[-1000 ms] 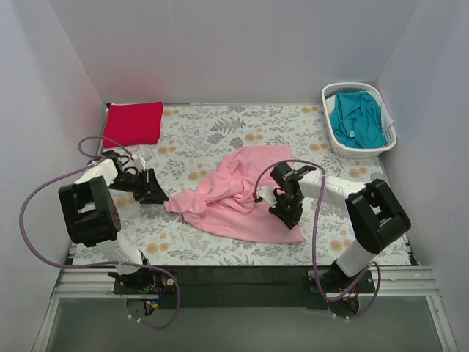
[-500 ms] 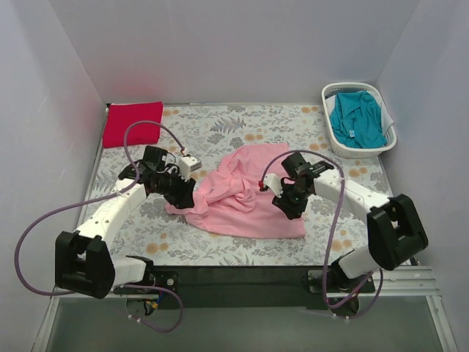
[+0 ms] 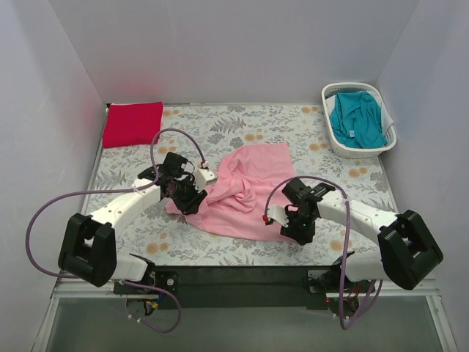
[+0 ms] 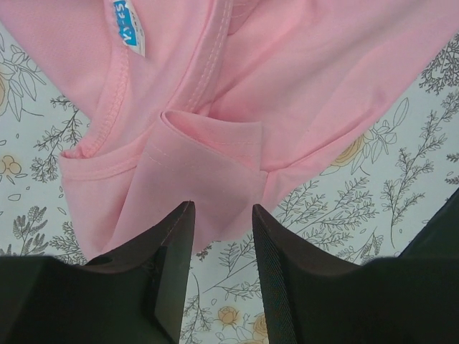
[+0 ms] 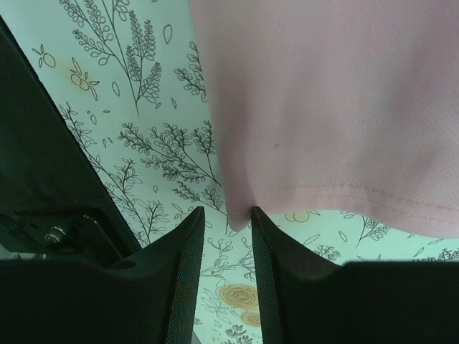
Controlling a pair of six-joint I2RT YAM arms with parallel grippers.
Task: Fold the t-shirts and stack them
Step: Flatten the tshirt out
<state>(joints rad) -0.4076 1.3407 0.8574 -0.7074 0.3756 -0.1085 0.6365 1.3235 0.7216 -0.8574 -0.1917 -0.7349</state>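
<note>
**One shirt folded, pink one crumpled, teal one waiting**

The pink t-shirt (image 3: 242, 192) lies crumpled in the middle of the floral cloth (image 3: 220, 125), bunched toward its left side with the body spread flatter on the right. It is not yet laid out for folding. The left gripper (image 4: 221, 208) sits low at the shirt's left edge, jaws apart, a doubled sleeve or hem fold just ahead of them and the neck label (image 4: 129, 32) beyond. The right gripper (image 5: 227, 211) is down at the near right corner, also parted, with the hemmed corner right at the gap. Neither has closed on fabric.

The red t-shirt (image 3: 133, 123) rests as a neat rectangle in the far left corner, so I judge that one finished and the start of the stack. The teal t-shirt (image 3: 355, 117) is heaped inside the white basket (image 3: 344, 150) at the far right, untouched.

Left to do: flatten, fold and stack the pink one, then the teal. Nothing blocks the way to the red shirt; the loops of purple cable (image 3: 176, 136) over the left arm hang near the work
</note>
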